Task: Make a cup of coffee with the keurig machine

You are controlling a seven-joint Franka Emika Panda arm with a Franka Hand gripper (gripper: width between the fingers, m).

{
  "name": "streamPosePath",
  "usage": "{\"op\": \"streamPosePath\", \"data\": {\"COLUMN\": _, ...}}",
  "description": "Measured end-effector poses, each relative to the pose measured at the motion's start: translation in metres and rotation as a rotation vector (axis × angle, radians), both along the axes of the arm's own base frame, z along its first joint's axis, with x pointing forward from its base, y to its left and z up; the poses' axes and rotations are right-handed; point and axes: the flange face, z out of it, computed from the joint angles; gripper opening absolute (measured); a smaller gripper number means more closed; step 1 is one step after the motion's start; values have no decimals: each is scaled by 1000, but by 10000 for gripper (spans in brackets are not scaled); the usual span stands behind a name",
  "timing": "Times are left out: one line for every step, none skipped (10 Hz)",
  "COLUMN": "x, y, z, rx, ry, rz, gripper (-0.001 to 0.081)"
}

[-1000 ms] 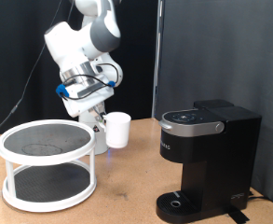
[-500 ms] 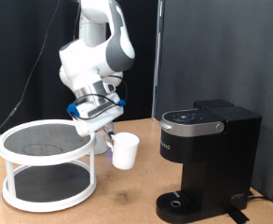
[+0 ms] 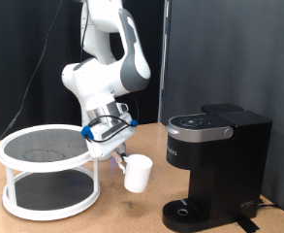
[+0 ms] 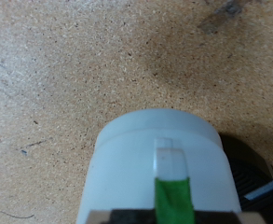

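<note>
My gripper point(image 3: 119, 158) is shut on the white cup point(image 3: 138, 173) and holds it in the air above the table, between the two-tier rack and the black keurig machine point(image 3: 216, 167). The cup hangs tilted, a little to the left of the machine's round drip base point(image 3: 185, 211) and above its level. The machine's lid is down. In the wrist view the cup point(image 4: 155, 168) fills the lower middle, with one green-tipped finger point(image 4: 170, 182) against its wall and the dark edge of the machine's base point(image 4: 257, 173) beside it.
A white two-tier round rack point(image 3: 47, 171) with dark mesh shelves stands at the exterior view's left. The wooden table point(image 3: 132, 216) runs under everything. Black curtains hang behind.
The arm has carried the cup down and to the exterior view's right, from beside the rack's top shelf towards the machine's base.
</note>
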Motion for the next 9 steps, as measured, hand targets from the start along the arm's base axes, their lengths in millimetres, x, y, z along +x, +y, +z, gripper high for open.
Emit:
{"op": "streamPosePath", "data": {"x": 3, "y": 5, "z": -7, "rx": -1, "ry": -6, "rz": 1, "gripper": 4}}
{"op": "streamPosePath", "data": {"x": 6, "y": 11, "z": -13, "rx": 5, "ry": -15, "rz": 5, "gripper": 4}}
{"op": "streamPosePath", "data": {"x": 10, "y": 17, "z": -19, "rx": 13, "ry": -24, "rz": 8, "gripper": 4}}
{"op": "streamPosePath", "data": {"x": 13, "y": 24, "z": -23, "rx": 23, "ry": -34, "rz": 16, "gripper": 4}}
{"op": "streamPosePath", "data": {"x": 17, "y": 30, "z": -27, "rx": 32, "ry": -42, "rz": 25, "gripper": 4}}
{"op": "streamPosePath", "data": {"x": 20, "y": 37, "z": -30, "rx": 38, "ry": -50, "rz": 35, "gripper": 4}}
{"op": "streamPosePath", "data": {"x": 22, "y": 44, "z": -33, "rx": 40, "ry": -58, "rz": 44, "gripper": 4}}
{"op": "streamPosePath", "data": {"x": 24, "y": 50, "z": -34, "rx": 39, "ry": -68, "rz": 50, "gripper": 4}}
{"op": "streamPosePath", "data": {"x": 25, "y": 56, "z": -36, "rx": 39, "ry": -76, "rz": 54, "gripper": 4}}
